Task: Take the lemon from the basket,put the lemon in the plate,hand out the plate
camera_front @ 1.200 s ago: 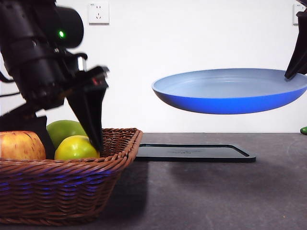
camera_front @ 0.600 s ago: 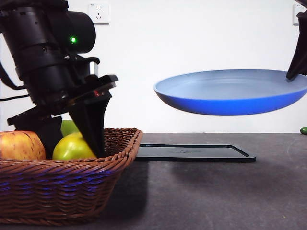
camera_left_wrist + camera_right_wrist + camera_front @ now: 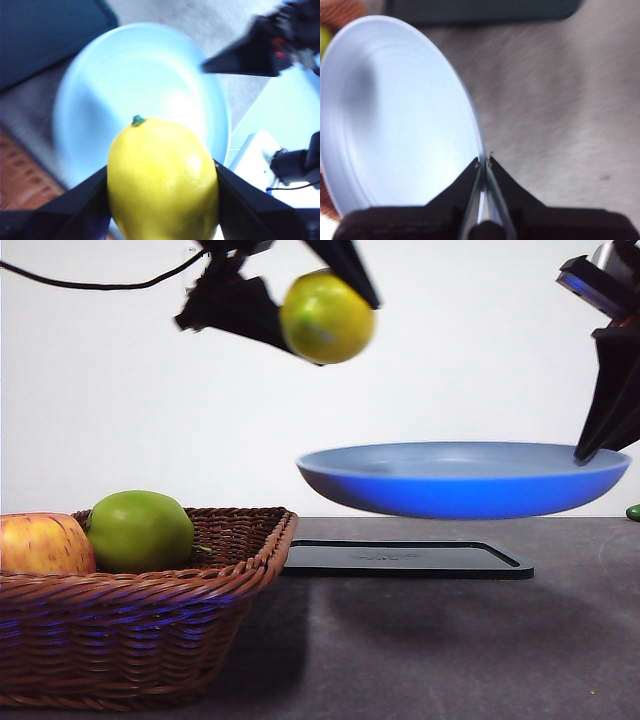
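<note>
My left gripper [image 3: 325, 300] is shut on the yellow lemon [image 3: 327, 317] and holds it high in the air, above the left rim of the plate; the left wrist view shows the lemon [image 3: 162, 180] between the jaws with the plate [image 3: 100, 100] below. My right gripper [image 3: 600, 440] is shut on the right rim of the light blue plate [image 3: 462, 480] and holds it level above the table. The right wrist view shows the jaws [image 3: 484, 165] pinching the rim of the plate [image 3: 395, 120]. The wicker basket [image 3: 130, 620] stands at the front left.
A green apple [image 3: 140, 530] and a red-yellow apple [image 3: 42, 545] lie in the basket. A flat black tray [image 3: 405, 558] lies on the dark table under the plate. A small green thing [image 3: 633, 512] shows at the right edge.
My left gripper has lifted the lemon out of the basket and carried it up and to the right, towards the plate. The plate has come down a little and shifted left.
</note>
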`<state>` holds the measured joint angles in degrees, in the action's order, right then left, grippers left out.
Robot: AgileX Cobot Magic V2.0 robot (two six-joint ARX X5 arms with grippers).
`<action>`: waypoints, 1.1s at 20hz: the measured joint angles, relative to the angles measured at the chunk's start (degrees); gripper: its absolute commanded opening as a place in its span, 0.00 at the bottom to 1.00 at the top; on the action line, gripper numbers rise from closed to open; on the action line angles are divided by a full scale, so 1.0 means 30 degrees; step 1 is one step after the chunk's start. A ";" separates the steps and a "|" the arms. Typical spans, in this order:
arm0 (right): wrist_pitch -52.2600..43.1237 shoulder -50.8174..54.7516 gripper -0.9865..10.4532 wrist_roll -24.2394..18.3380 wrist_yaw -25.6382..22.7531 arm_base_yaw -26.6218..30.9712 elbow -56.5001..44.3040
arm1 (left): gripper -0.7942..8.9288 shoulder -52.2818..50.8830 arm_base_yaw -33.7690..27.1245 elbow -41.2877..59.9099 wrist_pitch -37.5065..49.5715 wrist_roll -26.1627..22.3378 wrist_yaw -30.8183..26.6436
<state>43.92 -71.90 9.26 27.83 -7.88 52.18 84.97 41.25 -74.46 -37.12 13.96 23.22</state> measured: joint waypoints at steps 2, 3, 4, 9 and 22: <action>0.0022 -0.0291 0.09 0.0058 0.0393 -0.0474 0.0000 | 0.29 0.0233 0.1377 0.0000 0.0488 -0.0102 -0.1661; 0.0051 -0.0299 0.09 0.0066 0.0452 -0.0787 -0.0007 | 0.29 0.0459 0.1982 0.0000 0.0634 -0.0321 -0.2390; 0.0051 -0.0291 0.09 0.0058 0.0517 -0.1115 0.0000 | 0.30 0.0765 0.2463 0.0000 0.0707 -0.0627 -0.2703; 0.0087 -0.0291 0.09 0.0095 0.0590 -0.2164 -0.0007 | 0.40 0.2040 0.3432 0.0036 0.0678 -0.1392 -0.2871; 0.0204 -0.0291 0.09 0.0211 0.2871 -0.2222 0.0000 | 0.47 0.2353 0.3555 0.0036 -0.0248 -0.2004 -0.3184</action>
<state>44.53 -72.77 9.89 36.45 -14.55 52.18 92.03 51.92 -74.35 -37.87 7.94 13.67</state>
